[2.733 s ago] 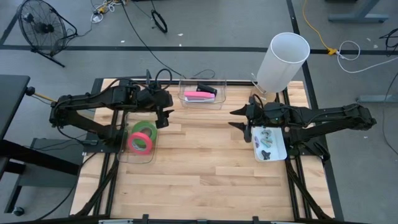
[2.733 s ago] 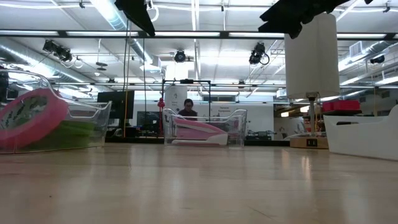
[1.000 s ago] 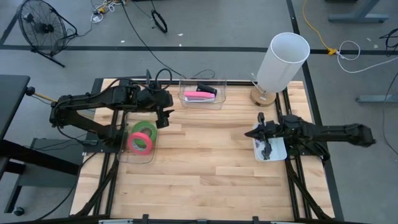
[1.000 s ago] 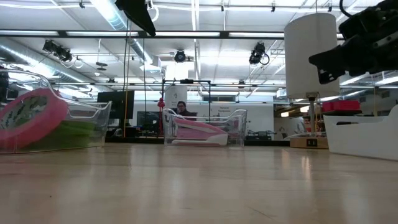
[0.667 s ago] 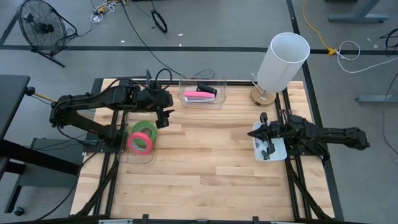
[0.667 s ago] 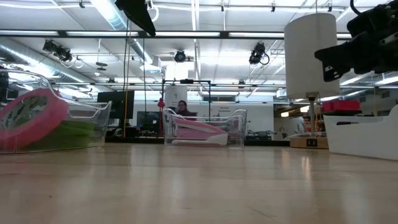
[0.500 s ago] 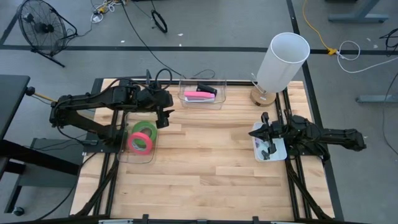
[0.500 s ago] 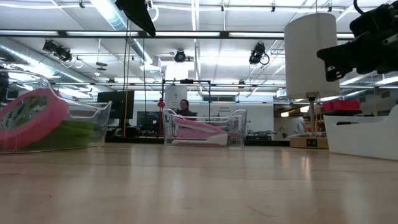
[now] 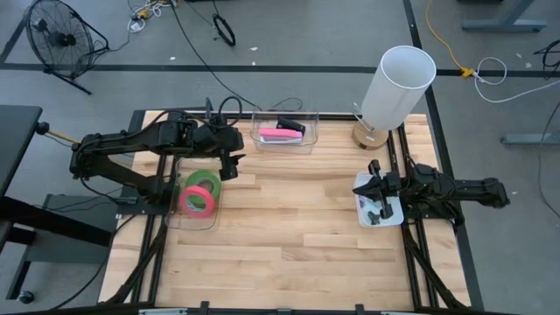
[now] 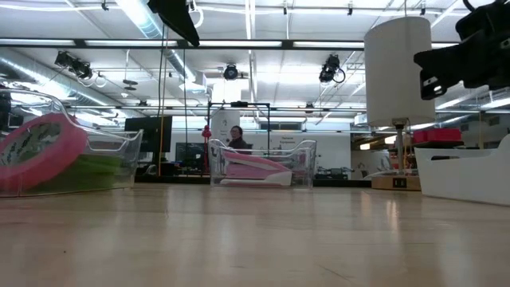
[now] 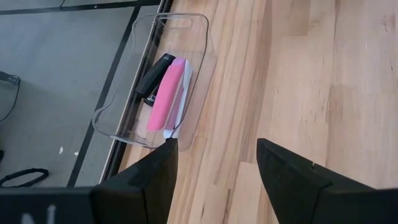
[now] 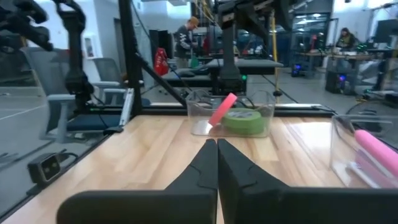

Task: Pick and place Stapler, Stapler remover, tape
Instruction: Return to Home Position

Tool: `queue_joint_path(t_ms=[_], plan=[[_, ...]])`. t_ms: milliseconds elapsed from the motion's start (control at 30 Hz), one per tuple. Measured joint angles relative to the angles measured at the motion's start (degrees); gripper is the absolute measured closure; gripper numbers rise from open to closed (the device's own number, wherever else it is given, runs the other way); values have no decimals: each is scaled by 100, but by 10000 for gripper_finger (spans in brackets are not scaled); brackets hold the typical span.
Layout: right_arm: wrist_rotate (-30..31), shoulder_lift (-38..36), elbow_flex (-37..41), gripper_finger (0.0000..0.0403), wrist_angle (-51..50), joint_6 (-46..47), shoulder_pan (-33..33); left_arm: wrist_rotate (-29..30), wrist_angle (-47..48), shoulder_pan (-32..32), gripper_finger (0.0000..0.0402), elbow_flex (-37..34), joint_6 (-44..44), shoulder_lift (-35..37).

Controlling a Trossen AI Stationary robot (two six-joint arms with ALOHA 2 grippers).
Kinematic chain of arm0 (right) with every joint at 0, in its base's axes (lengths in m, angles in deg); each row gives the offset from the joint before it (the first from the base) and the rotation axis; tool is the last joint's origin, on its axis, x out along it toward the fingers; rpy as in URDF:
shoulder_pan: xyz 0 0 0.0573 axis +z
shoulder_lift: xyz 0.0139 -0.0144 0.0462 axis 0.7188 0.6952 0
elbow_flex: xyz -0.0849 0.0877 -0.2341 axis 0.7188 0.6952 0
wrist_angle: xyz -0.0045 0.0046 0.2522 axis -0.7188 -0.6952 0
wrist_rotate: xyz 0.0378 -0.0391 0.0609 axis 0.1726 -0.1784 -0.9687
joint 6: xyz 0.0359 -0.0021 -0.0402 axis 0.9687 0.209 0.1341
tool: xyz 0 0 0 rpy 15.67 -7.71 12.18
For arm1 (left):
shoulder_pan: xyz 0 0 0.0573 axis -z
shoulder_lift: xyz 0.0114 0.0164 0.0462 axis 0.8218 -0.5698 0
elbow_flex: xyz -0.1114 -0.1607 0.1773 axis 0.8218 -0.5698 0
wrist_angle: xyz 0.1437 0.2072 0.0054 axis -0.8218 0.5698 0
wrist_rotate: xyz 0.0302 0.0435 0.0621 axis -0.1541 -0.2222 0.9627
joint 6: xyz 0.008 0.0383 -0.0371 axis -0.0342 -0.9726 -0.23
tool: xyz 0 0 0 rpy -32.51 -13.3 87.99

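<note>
Right tool (image 9: pixel 359 186), closed, has pulled back above the white bin (image 9: pixel 394 213).

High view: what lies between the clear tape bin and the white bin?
Only bare table, between the clear tape bin and the white bin; the high view shows it.

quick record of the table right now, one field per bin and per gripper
left clear bin: pink tape tilted against green tape
far clear bin: pink stapler
white bin: small items, too hidden to name
left gripper: open, empty, raised beside the left clear bin
right gripper: shut, empty, over the white bin
</note>
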Motion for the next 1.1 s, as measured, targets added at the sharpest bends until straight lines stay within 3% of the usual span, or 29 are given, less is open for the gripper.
queue_joint_path(t_ms=[167, 1100], plan=[[373, 0, 0, 403, -56, 22, 57, 1, -1, 0, 181, 0, 0, 2], [377, 17, 0, 380, -55, 35, 57, -1, -2, -2, 181, 0, 0, 7]])
